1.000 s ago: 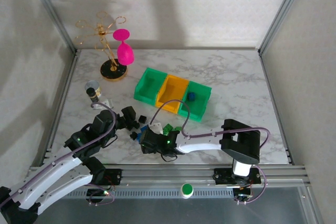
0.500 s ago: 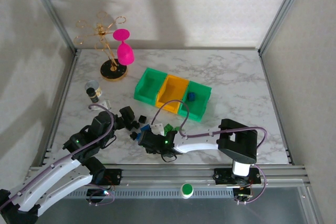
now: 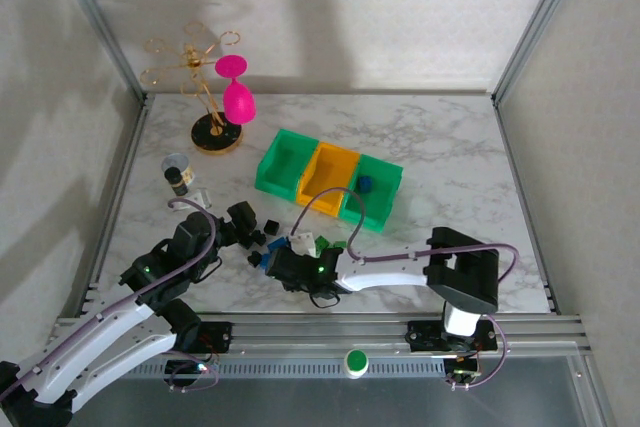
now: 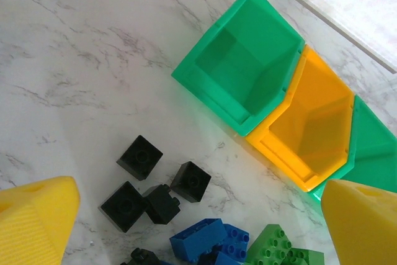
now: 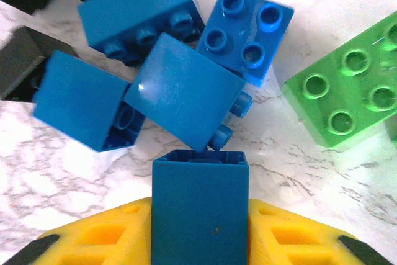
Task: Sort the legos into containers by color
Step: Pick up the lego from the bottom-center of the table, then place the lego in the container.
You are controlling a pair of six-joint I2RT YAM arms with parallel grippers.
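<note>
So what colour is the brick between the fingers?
Blue brick, best in the right wrist view.

The blue brick [image 5: 198,215] and other legos [image 5: 347,91] are glossy hard plastic; the containers [image 4: 248,60] smooth, faintly see-through plastic; the table [image 4: 74,72] polished, marble-patterned; the left gripper [image 4: 198,212] has matt, finely ribbed yellow fingers [image 4: 34,228]

Right claw [image 3: 268,262] sits low over the legos [image 3: 264,233] near the containers [image 3: 276,183].
</note>
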